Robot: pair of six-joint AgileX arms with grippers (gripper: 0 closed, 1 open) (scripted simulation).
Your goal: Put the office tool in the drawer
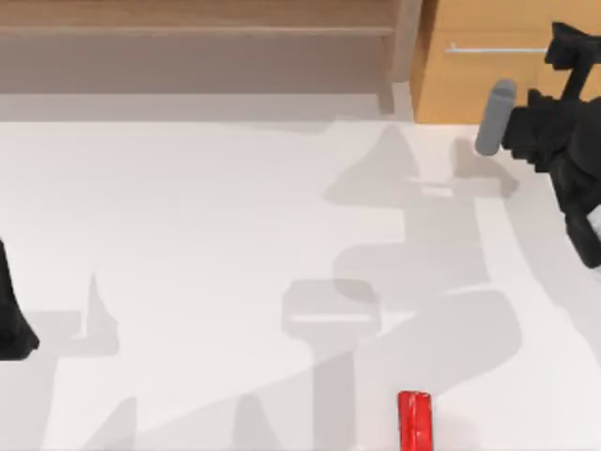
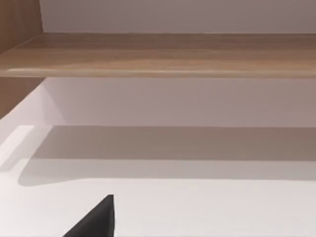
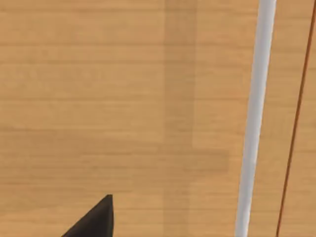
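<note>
Nearest to the top camera, at about 6 o'clock on the white surface (image 1: 235,282), lies the small glossy red oblong block, the office tool (image 1: 414,420). Nothing holds it and it is not moved toward its goal.

At about 1 o'clock stands the light orange-tan wooden drawer (image 1: 470,80) with its thin silver bar handle (image 1: 493,49). The front looks closed, since no white inner wall is to see.

The right pincer (image 1: 563,47) is at about 2 o'clock, just before the drawer front and near the end of the handle. In the right wrist view the wooden front (image 3: 123,98) and the handle (image 3: 254,118) are very close. Whether its fingers are apart or together I cannot tell, and I see nothing in its hold. A grey round-ended cylinder (image 1: 495,117) is beside this arm.

The left arm (image 1: 11,319) is parked at 9 o'clock, facing the duller brown long wooden shelf (image 1: 197,42); the state of its fingers I cannot tell.

By my judgement the task is at its beginning: opening the drawer is in hand, and then picking up and placing the red block is left.
</note>
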